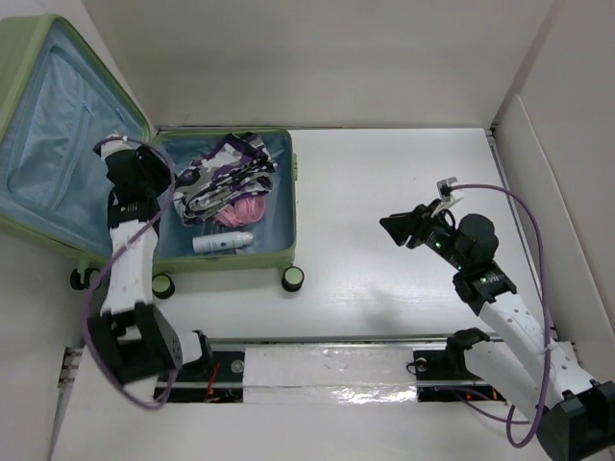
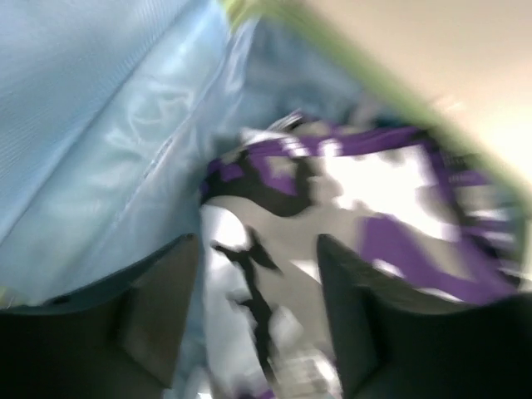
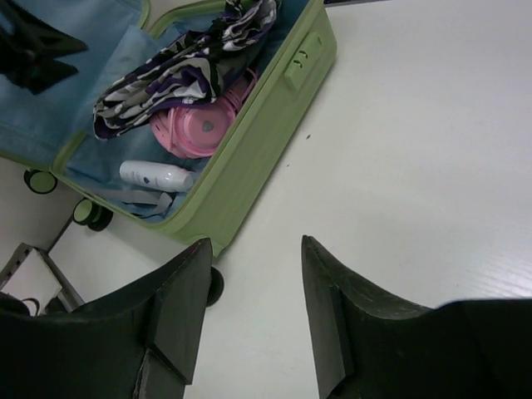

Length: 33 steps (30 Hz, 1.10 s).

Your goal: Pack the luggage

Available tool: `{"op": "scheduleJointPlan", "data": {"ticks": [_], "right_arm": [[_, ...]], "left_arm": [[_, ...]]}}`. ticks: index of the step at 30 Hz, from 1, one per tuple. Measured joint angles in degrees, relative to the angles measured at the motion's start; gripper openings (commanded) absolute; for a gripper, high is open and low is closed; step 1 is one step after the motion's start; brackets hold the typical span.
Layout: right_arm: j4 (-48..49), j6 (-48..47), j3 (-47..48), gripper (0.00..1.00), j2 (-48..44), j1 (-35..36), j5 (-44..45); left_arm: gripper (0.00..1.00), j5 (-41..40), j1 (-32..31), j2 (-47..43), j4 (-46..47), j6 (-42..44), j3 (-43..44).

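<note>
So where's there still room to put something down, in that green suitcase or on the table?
Inside the luggage, blue lining looks bare along the right wall and at the upper and lower left. The patterned cloth, pink item and white bottle fill the middle, and the left claw crowds the left. The table between luggage and right claw is bare.

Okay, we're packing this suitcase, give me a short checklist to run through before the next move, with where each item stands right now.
1. Luggage lid open: ok.
2. Patterned cloth, pink item and white bottle lie inside the shell: ok.
3. Left end effector open left of the cloth, nothing gripped: ok, though its wrist view is blurred.
4. Right end effector open and empty over the table, apart from the luggage: ok.
5. Contents sit low enough for the lid to shut: cannot tell.
</note>
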Motion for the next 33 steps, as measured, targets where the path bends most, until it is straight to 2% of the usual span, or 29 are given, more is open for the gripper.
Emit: {"op": "scheduleJointPlan", "data": {"ticks": [1,2,3,4,5,8,12,13,15,16,18,20,22,29,33], "right_arm": [[0.07,-0.28,-0.22,0.34,-0.02,0.0,-0.07],[0.09,-0.46,-0.5,0.27,-0.17,0.0,-0.17],[0.22,-0.44,-0.66,0.12,-0.33,0.0,-0.26],[0.46,-0.52,-0.9,0.08,-0.52,0.02,-0.39],[0.7,-0.59,-1.14,0.05,-0.76,0.02,-0.63],[0.98,-0.44,-1.29,0.04,-0.87,0.22,-1.27],[1.46,-0.42,-1.29,0.12,-0.39,0.44,-2.29],[1.57,-0.44,-1.29,0.14,-0.28,0.5,-2.45],[1.64,-0.44,-1.29,0.17,-0.26,0.59,-2.73],[1.77,-0.5,-1.29,0.18,-0.26,0.7,-2.89],[1.95,-0.57,-1.29,0.19,-0.26,0.92,-3.23],[1.97,-0.59,-1.29,0.19,-0.26,1.2,-3.23],[1.97,-0.66,-1.29,0.2,-0.26,1.22,-3.21],[1.73,-1.2,-1.29,0.2,0.83,2.75,-2.51],[0.68,-2.32,-1.07,0.2,1.53,5.62,-0.24]], "left_arm": [[0.32,-0.96,-0.39,-4.31,-0.9,-1.25,-0.85],[0.27,-1.99,-0.59,-6.82,-1.7,-2.56,-1.4],[0.2,-3.21,-1.09,-14.69,-2.1,-3.21,-3.63],[0.05,-4.68,-1.25,-20.52,-3.21,-4.0,-5.33],[0.0,-7.19,-1.31,-26.43,-4.66,-4.87,-6.58],[0.0,-17.97,-1.62,-37.94,-11.08,-7.58,-6.62],[0.0,-35.69,-1.81,-39.91,-19.32,-13.25,-5.29],[0.17,-39.36,-1.81,-39.08,-21.94,-14.47,-5.42],[0.41,-45.44,-1.81,-36.89,-26.08,-16.57,-5.57],[0.62,-47.8,-1.81,-35.8,-27.52,-17.44,-5.6],[0.71,-51.84,-1.81,-33.48,-28.89,-18.43,-5.57],[0.73,-55.15,-1.79,-31.12,-29.44,-18.78,-5.55],[0.7,-57.79,-1.62,-28.48,-29.59,-18.75,-5.49],[0.64,-59.91,1.03,-20.94,-27.32,-16.26,-6.45],[0.58,-60.24,3.87,-13.79,-28.83,-16.15,-0.17]]}}
